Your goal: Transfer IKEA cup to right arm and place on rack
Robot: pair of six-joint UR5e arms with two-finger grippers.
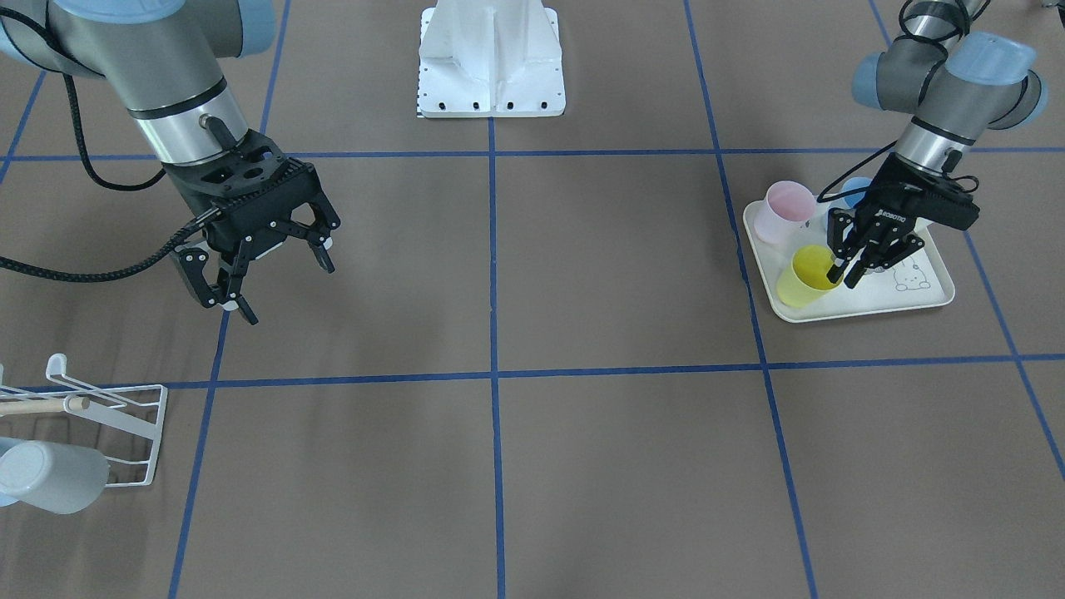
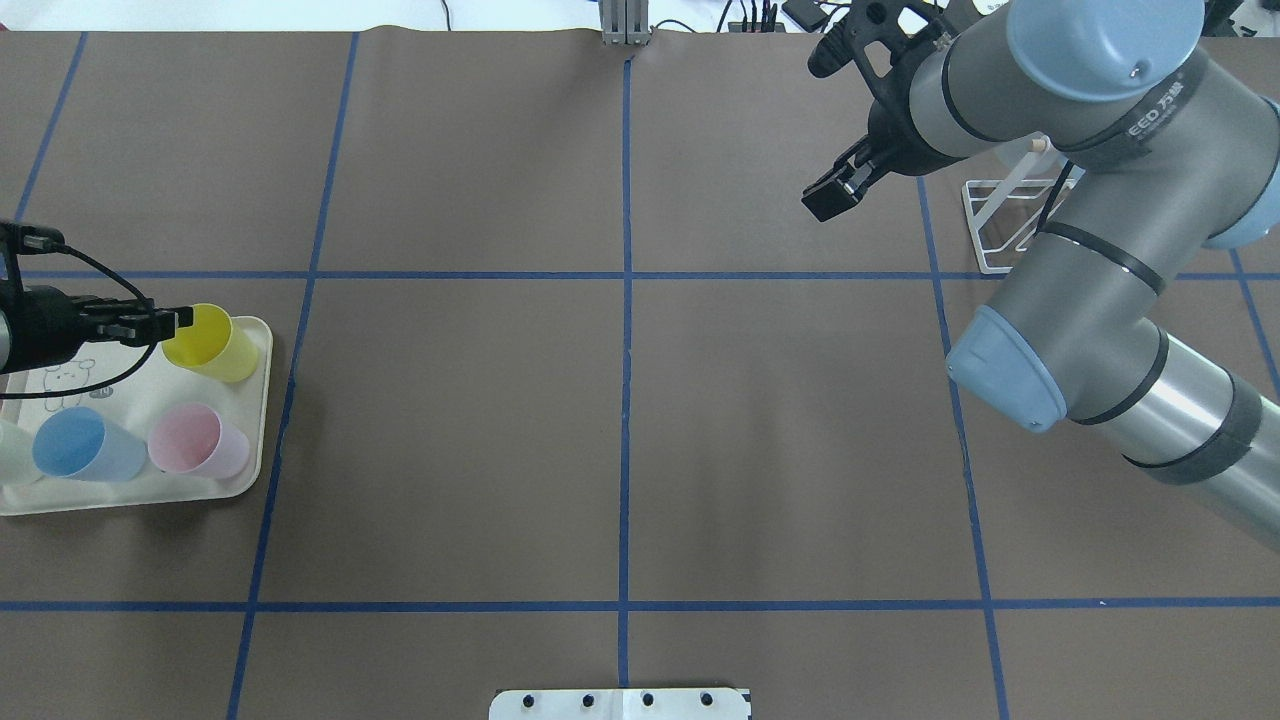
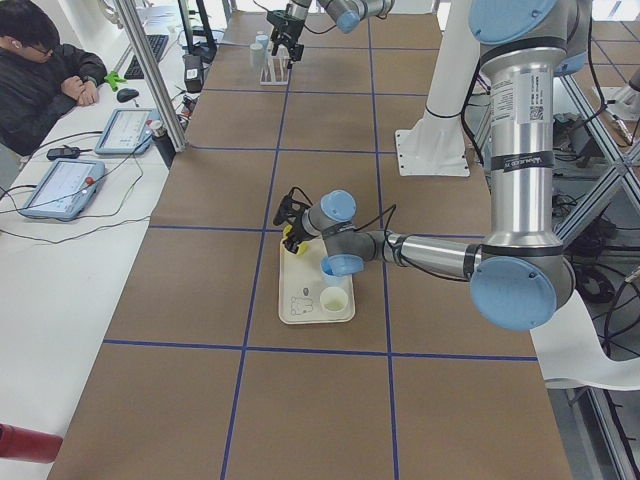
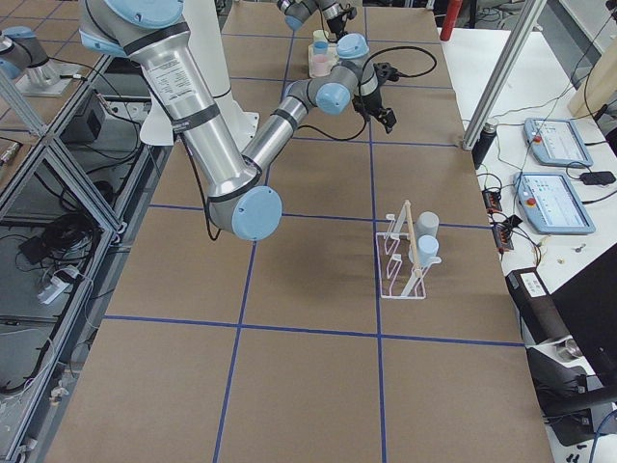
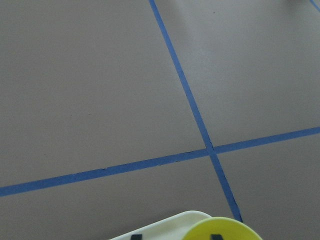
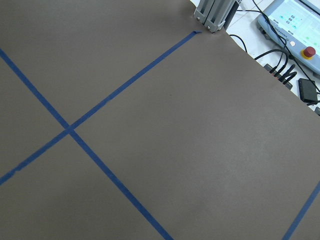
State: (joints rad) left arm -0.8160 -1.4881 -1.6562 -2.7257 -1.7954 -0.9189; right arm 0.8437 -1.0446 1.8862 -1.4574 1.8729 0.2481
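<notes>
The IKEA cup (image 1: 805,279) I am about to grip is yellow and stands on the cream tray (image 1: 932,299). My left gripper (image 1: 844,276) is closing on its rim, one finger inside and one outside. The overhead view shows the same left gripper (image 2: 185,318) at the yellow cup (image 2: 215,345). In the left wrist view the cup's rim (image 5: 235,227) sits at the bottom edge. My right gripper (image 1: 287,291) hangs open and empty above the table, short of the white wire rack (image 1: 125,416). A pale cup (image 1: 50,476) hangs on the rack (image 4: 400,260).
A pink cup (image 2: 195,445), a blue cup (image 2: 80,445) and a pale cup (image 2: 10,450) also stand on the tray (image 2: 255,440). The robot's white base (image 1: 491,58) is at the table's middle. A person (image 3: 40,70) sits at a side desk with tablets.
</notes>
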